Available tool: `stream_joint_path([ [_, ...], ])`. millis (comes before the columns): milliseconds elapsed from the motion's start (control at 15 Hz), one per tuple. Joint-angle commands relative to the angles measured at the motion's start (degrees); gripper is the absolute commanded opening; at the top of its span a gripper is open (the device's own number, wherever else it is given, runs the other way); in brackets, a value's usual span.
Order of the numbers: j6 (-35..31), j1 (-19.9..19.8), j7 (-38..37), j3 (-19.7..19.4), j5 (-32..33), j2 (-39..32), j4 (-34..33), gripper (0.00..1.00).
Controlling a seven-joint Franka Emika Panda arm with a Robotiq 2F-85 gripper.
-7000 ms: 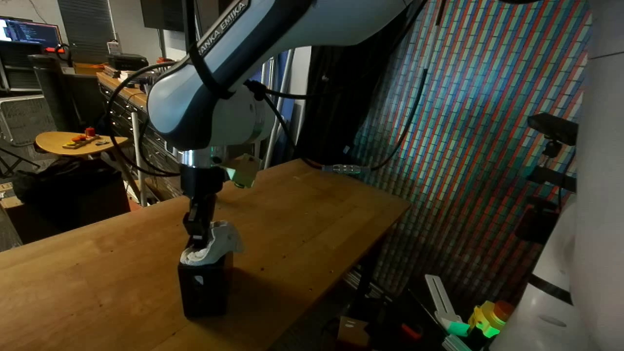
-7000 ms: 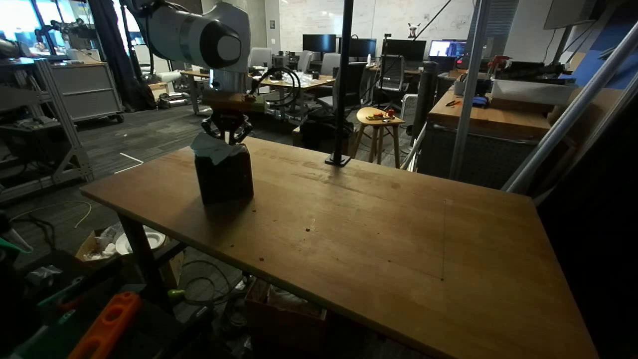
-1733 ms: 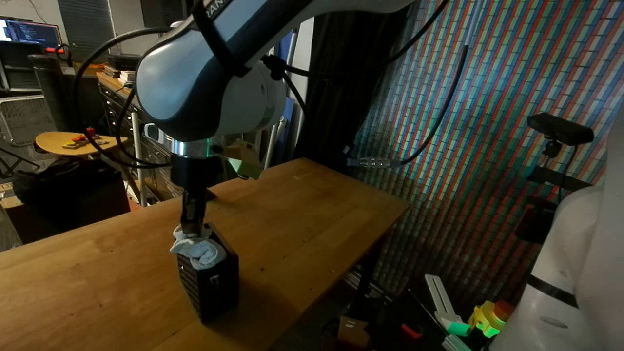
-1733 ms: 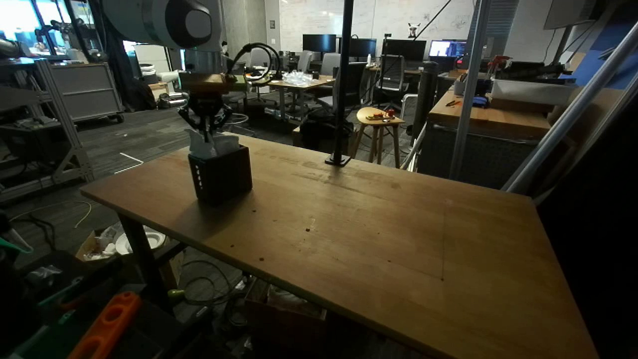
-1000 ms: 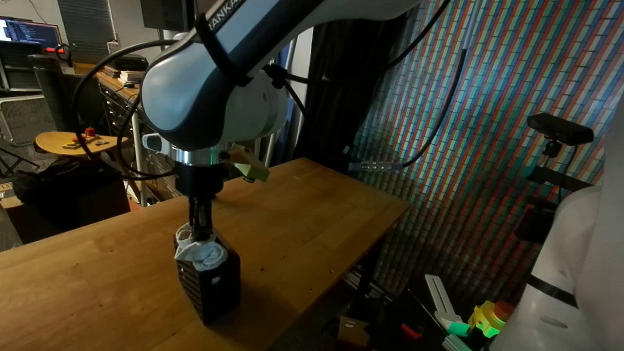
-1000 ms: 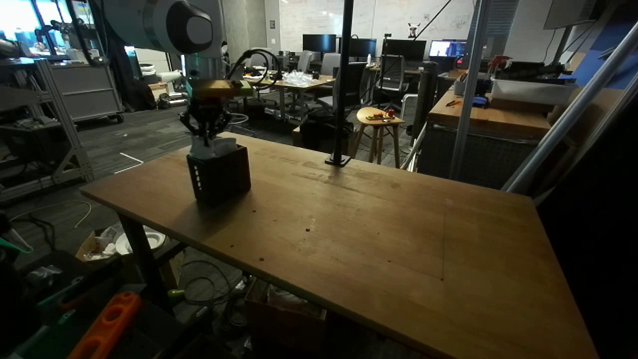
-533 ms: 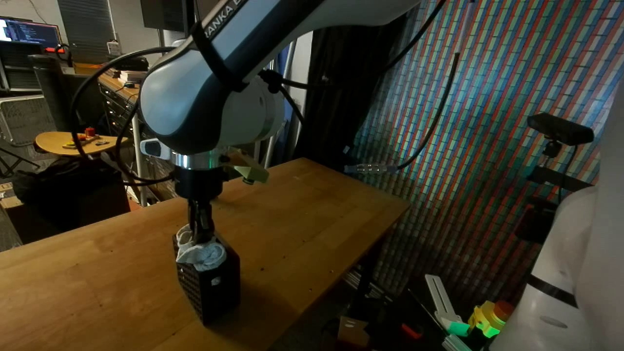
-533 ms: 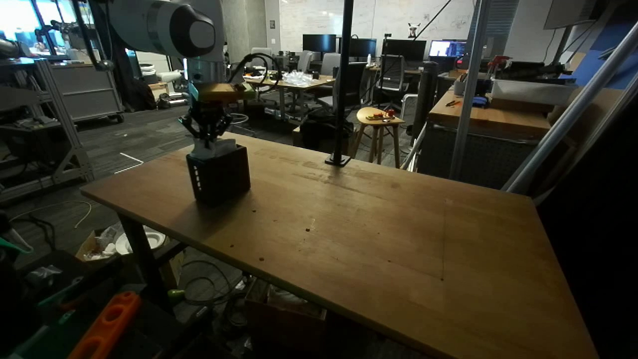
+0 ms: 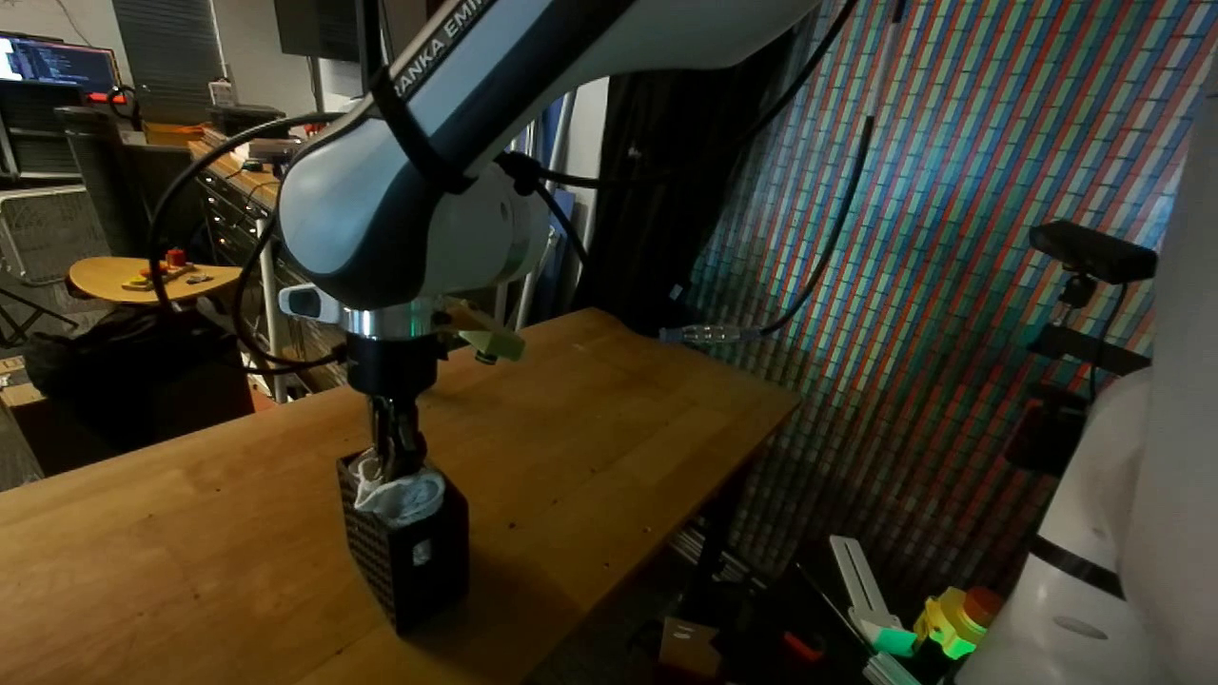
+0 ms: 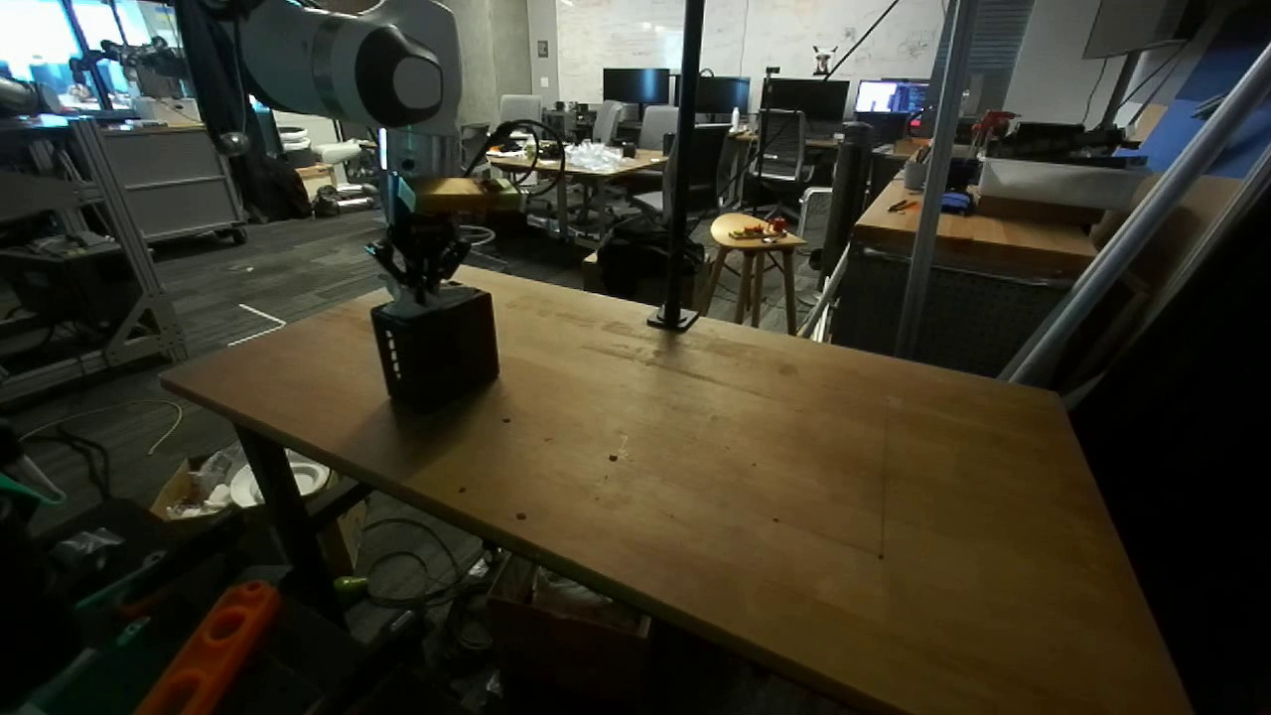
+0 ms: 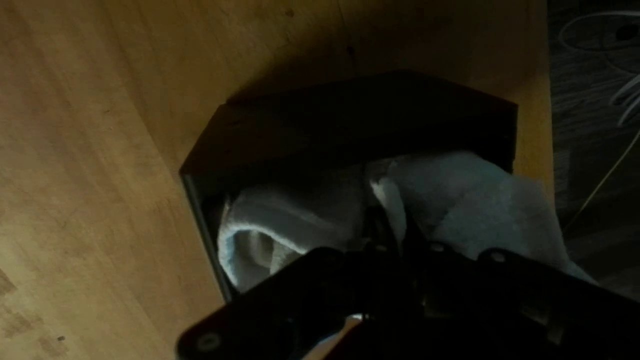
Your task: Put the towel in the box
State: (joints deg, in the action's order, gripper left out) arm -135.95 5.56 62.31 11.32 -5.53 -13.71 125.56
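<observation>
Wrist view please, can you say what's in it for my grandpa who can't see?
A pale towel, seemingly pinched by the gripper, is bunched in the top of a dark box. A wooden table lies below.

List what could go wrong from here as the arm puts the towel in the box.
The towel might be dragged back out when the end effector lifts, since it reaches down among the folds.

In the wrist view, the towel seems to spread over one side of the box, so part could be left hanging out.

A sideways knock could perhaps shift the box, which stands fairly near an edge of the table.
</observation>
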Motion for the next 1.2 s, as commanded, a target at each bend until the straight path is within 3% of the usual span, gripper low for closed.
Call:
stream_joint_path([
  [0,1.70,-1.42,3.18,0.56,-1.03,-2.15,-1.98,0.07],
  [1133,5.12,-3.89,3.77,0.64,-4.01,-5.91,-3.52,0.10],
])
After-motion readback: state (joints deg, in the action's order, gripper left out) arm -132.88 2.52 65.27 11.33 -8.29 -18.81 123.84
